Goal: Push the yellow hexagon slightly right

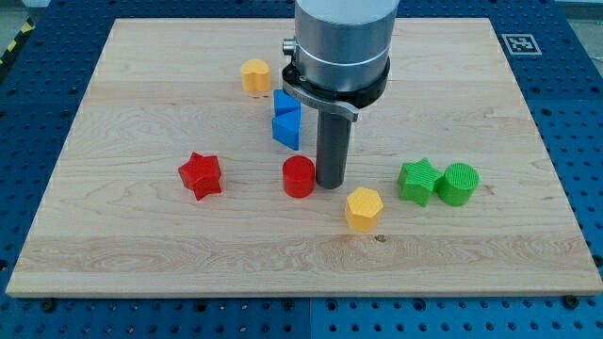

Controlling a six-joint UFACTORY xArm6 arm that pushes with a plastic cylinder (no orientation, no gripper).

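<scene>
A yellow hexagon [363,208] lies below the middle of the wooden board [141,245]. My tip [331,183] rests on the board just up and to the left of it, a small gap apart, and right beside the red cylinder [299,176] on the tip's left. A second yellow block [255,75], roughly heart-shaped, lies near the view's top, left of the arm.
Two blue blocks [286,118] sit stacked close together left of the rod. A red star [201,175] lies at the left. A green star [417,181] and a green cylinder [459,184] sit side by side at the right. The arm body [341,42] hangs over the top middle.
</scene>
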